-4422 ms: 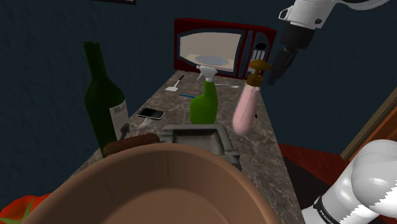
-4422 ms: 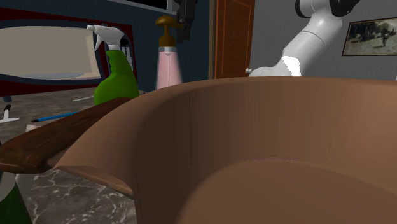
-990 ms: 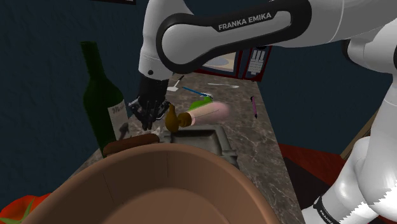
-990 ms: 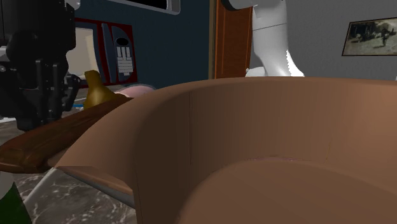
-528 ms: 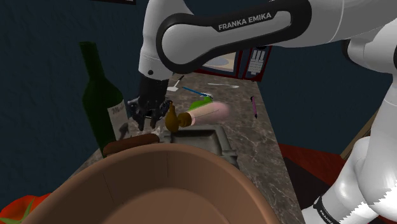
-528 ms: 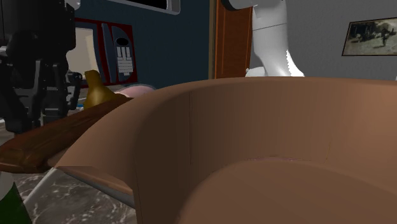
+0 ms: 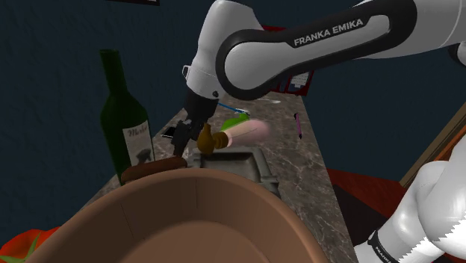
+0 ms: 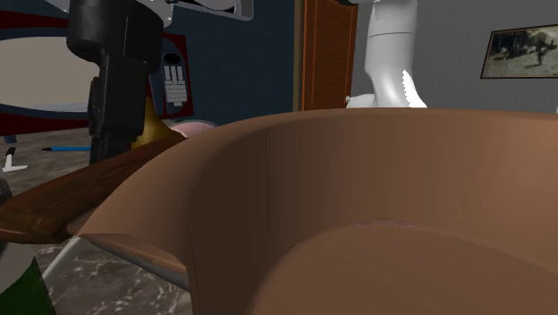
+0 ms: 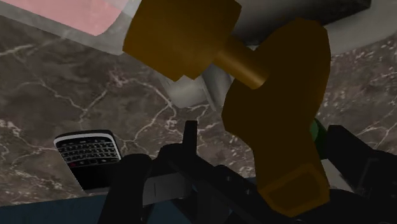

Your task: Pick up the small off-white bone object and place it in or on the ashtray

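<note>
A small pale grey piece (image 9: pixel 162 188) shows in the wrist view among the black parts of the all-black two-finger gripper (image 7: pixel 180 148). I cannot tell whether it is the off-white bone, nor whether the gripper is apart, together or clamped on it. The gripper hangs tilted just above the grey marbled counter (image 7: pixel 302 175), just beside the brown pump head (image 7: pixel 204 138) of a pink soap bottle (image 7: pixel 250 132) that lies on its side. The pump is by the far corner of the grey square ashtray (image 7: pixel 261 170), which sits near the rim of a large brown bowl (image 7: pixel 187 224) in the shoulder view's foreground. A black keypad phone (image 9: pixel 89 154) lies flat on the counter near the gripper, apart from the pump. A dark brown wooden bar (image 7: pixel 153 170) rests between the bowl and a tall dark green wine bottle (image 7: pixel 123 119), which stands upright at the shoulder view's left. Behind the pink bottle lies a green spray bottle (image 7: pixel 235 119); farther along the counter are a pink pen (image 7: pixel 297 124) and a red microwave (image 8: pixel 174 80)
</note>
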{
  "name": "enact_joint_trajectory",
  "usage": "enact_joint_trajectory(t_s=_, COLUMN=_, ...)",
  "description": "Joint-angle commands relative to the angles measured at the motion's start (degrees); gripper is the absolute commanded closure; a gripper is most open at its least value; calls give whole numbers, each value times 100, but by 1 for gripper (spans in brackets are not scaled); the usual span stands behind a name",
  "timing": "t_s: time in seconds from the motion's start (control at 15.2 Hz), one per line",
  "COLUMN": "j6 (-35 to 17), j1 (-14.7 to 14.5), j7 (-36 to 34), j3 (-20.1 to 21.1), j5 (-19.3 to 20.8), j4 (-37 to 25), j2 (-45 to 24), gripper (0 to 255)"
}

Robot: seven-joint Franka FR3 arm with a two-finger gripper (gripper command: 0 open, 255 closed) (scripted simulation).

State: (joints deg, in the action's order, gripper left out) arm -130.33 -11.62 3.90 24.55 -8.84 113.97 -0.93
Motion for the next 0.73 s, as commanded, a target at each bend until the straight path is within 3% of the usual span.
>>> enact_joint_trajectory(t_s=0.0, j6=-148, j1=-10, j7=51, j3=9, j5=28, j4=73, j2=-72, gripper=0)
enact_joint_trajectory(t_s=0.66, j6=-322, j1=-31, j7=7, j3=25, j5=92, j4=119, j2=-205, gripper=0)
